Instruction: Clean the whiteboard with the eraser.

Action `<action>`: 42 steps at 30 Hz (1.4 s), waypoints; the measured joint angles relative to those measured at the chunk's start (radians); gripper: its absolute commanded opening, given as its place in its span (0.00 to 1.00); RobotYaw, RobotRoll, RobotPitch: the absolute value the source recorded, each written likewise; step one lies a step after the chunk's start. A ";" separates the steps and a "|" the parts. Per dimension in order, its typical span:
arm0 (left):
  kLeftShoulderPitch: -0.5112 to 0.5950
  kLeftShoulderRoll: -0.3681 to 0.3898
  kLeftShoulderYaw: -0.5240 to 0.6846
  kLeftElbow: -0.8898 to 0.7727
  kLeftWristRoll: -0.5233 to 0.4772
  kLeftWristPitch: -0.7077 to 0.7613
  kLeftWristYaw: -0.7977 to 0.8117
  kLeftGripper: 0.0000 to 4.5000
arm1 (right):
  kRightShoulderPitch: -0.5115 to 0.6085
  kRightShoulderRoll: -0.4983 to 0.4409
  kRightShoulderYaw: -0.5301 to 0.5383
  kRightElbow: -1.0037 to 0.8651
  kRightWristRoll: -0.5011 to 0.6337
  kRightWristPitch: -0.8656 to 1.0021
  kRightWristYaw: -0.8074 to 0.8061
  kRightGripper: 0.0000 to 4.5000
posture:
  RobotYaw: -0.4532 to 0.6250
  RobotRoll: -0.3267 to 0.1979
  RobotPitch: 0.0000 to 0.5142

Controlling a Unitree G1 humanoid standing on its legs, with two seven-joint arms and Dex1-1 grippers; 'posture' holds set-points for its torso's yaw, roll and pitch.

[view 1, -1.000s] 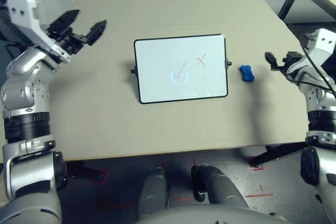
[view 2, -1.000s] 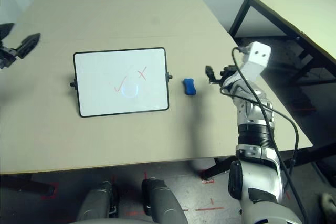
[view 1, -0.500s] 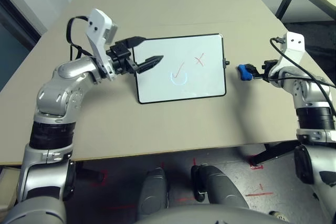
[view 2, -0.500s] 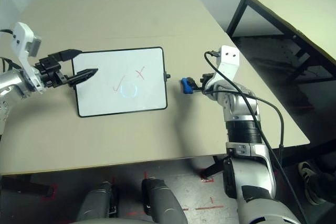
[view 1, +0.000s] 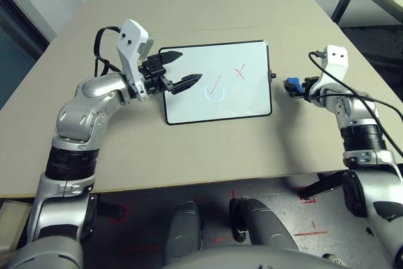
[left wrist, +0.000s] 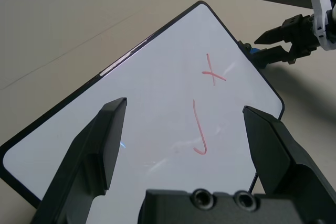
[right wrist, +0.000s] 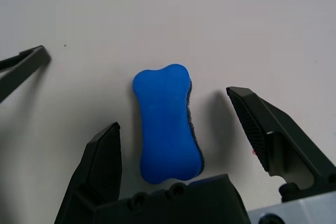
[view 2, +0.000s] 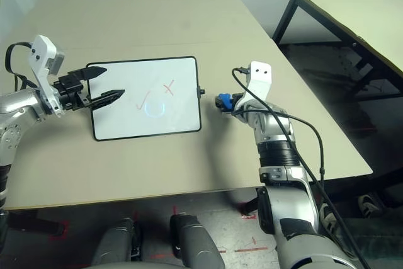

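Observation:
The whiteboard point(view 1: 245, 96) stands tilted mid-table, bearing a red tick point(left wrist: 198, 129) and a red cross point(left wrist: 212, 74). My left gripper point(view 1: 187, 67) hovers open over the board's left part, and between its fingers point(left wrist: 107, 140) the left wrist view shows the white surface. The blue peanut-shaped eraser point(right wrist: 167, 121) lies on the table just right of the board. My right gripper point(right wrist: 173, 109) stands open astride it, a finger on each side with a gap to the eraser. The left wrist view also shows the right gripper point(left wrist: 278, 43) beyond the board's far corner.
The tan table point(view 1: 189, 155) has bare room in front of and behind the board; its front edge runs close below. A second table point(view 2: 352, 11) with black legs stands at the back right.
Both arms have swung in from the table's sides. The left gripper came over the board's left part; the right gripper reached the eraser and now straddles it.

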 measured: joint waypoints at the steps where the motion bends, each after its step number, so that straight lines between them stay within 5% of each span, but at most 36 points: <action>1: -0.002 0.000 0.000 0.000 0.000 0.001 0.000 1.00 | 0.000 0.004 0.000 0.009 -0.002 -0.008 -0.003 0.81 | 0.50 0.62 0.18; 8: -0.014 0.000 0.000 -0.001 0.001 0.012 0.000 1.00 | -0.004 0.022 -0.003 0.045 -0.006 -0.067 -0.027 0.29 | 0.50 0.62 0.18; 10: -0.016 -0.001 0.000 -0.001 0.001 0.015 0.000 1.00 | -0.008 0.021 -0.007 0.048 -0.007 -0.076 -0.037 0.20 | 0.50 0.62 0.18; 22: -0.020 -0.016 -0.002 -0.001 0.006 0.018 -0.005 1.00 | -0.057 0.001 -0.033 -0.126 -0.031 -0.193 -0.067 0.19 | 0.47 0.62 0.17; 30: -0.042 -0.019 -0.014 0.023 0.020 0.016 -0.036 1.00 | -0.073 0.062 0.114 -0.384 -0.016 -0.161 0.078 0.18 | 0.47 0.62 0.17; 42: -0.052 -0.019 -0.017 0.035 0.025 0.014 -0.054 1.00 | 0.009 0.113 0.231 -0.317 -0.076 -0.253 0.124 0.18 | 0.49 0.62 0.17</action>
